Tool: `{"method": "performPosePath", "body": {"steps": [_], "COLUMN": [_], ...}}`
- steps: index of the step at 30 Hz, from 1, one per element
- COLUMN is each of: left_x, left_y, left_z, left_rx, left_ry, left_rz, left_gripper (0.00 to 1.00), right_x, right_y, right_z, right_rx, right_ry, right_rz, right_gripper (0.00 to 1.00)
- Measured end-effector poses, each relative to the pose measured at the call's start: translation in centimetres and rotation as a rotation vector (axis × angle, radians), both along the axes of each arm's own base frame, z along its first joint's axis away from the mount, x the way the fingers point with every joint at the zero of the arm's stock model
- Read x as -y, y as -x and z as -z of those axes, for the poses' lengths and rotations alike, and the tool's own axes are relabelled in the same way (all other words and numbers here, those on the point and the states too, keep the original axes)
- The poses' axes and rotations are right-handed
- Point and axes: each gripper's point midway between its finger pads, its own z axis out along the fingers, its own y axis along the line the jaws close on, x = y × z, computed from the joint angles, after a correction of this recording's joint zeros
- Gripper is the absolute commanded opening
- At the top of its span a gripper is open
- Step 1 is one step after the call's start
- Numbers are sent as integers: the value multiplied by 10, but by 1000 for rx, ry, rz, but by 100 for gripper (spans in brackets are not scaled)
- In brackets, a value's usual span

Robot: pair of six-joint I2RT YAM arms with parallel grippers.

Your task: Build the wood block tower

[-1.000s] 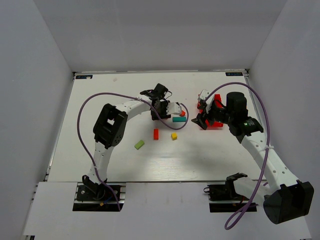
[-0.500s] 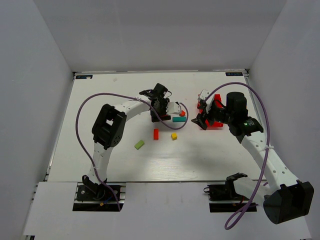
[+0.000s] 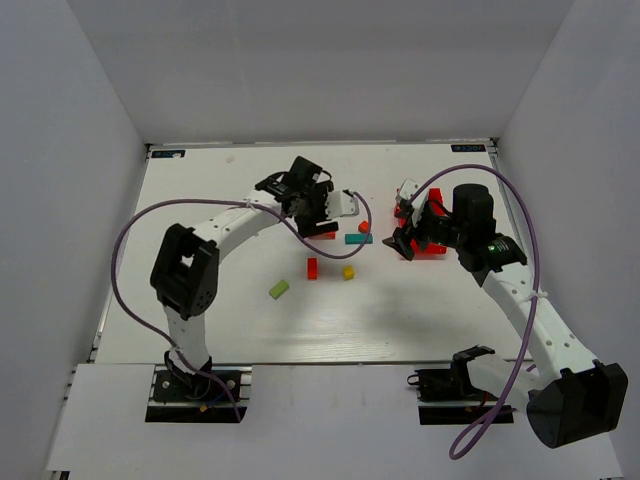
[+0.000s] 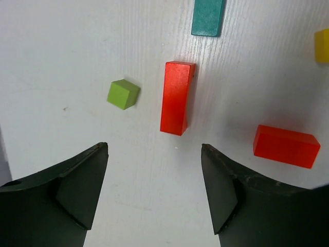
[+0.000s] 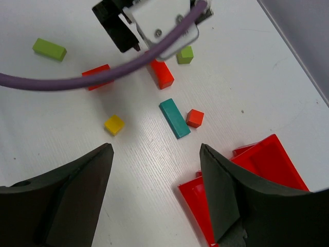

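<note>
Seven small painted wooden blocks lie singly on the white table (image 3: 200, 330), none stacked: one red bar (image 4: 177, 98), a second red bar (image 4: 286, 146), one teal bar (image 5: 174, 118), one lime green bar (image 5: 49, 49), one lime green cube (image 4: 123, 94), one yellow cube (image 5: 114, 124), one orange-red cube (image 5: 195, 118). The left gripper (image 4: 154, 154) and the right gripper (image 5: 156, 154) both gape wide, empty

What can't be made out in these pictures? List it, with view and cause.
Lime cube: top view, covered by the left arm.
Yellow block: left wrist view, cut off by the right edge.
Teal bar: left wrist view, cut off by the top edge.
Red bin: right wrist view, partly behind the right gripper.
</note>
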Motion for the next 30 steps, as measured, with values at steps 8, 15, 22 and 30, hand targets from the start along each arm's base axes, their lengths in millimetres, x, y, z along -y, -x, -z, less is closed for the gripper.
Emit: {"method": "performPosePath", "body": {"steps": [8, 15, 22, 30], "left_x": [-21, -25, -11, -8], "left_y": [-1, -73, -82, -62], "left_z": [-45, -60, -11, 8], "left_rx": [110, 73, -112, -201], "left_ry": [113, 236, 278, 273], "left_rz": [-175, -652, -953, -1062], "left_gripper": [14, 50, 83, 76], "right_x": [2, 7, 12, 12], "right_y": [-1, -6, -14, -16], "right_z": [1, 4, 6, 6], "right_rx": [1, -29, -31, -30], "right_ry": [8, 8, 16, 14], "right_rz": [11, 75, 122, 131], "right_gripper": [11, 12, 22, 22]}}
